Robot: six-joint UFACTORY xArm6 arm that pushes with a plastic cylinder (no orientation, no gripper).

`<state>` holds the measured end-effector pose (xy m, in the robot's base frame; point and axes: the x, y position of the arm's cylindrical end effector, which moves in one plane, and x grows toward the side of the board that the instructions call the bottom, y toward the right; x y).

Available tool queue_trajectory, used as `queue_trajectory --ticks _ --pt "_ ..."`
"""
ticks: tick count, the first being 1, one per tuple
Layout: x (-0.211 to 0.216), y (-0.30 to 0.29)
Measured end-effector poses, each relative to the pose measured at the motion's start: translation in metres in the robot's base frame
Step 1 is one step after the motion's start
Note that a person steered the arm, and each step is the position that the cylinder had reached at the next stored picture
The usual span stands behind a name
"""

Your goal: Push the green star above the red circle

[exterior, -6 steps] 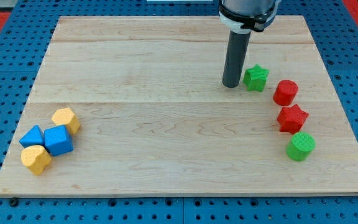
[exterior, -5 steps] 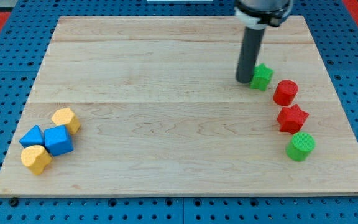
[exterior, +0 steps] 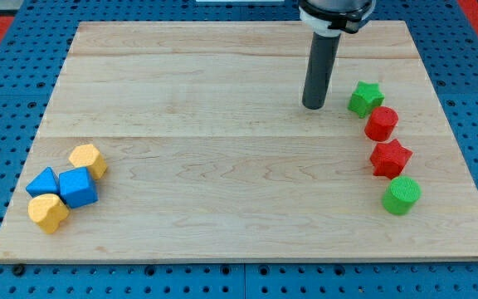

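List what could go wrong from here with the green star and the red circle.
1. The green star already touches the red circle at its upper left; a further push toward the view's right may shove the circle too.
2. My tip stands apart on the star's left, so a downward-angled approach could drive the star into the red star column.

Board: a pale wooden board (exterior: 222,149) is lying on a blue pegboard (exterior: 7,124).
Right side: a green star (exterior: 364,98) is sitting touching the upper left of a red circle (exterior: 381,124) — below them a red star (exterior: 390,158), then a green circle (exterior: 402,195).
Left bottom: a yellow block (exterior: 87,159), a blue triangle (exterior: 42,182), a blue cube (exterior: 78,187) and a yellow heart (exterior: 48,213) are huddling together.
Tip: my tip (exterior: 312,107) is resting on the board — left of the green star, apart from it.
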<state>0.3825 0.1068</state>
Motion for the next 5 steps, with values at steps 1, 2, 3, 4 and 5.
queue_trajectory --ticks 1,2,3,4,5 --pt "-0.007 0.025" --pt "-0.007 0.030" --pt "-0.008 0.040" --pt "-0.013 0.055" --pt "-0.023 0.041"
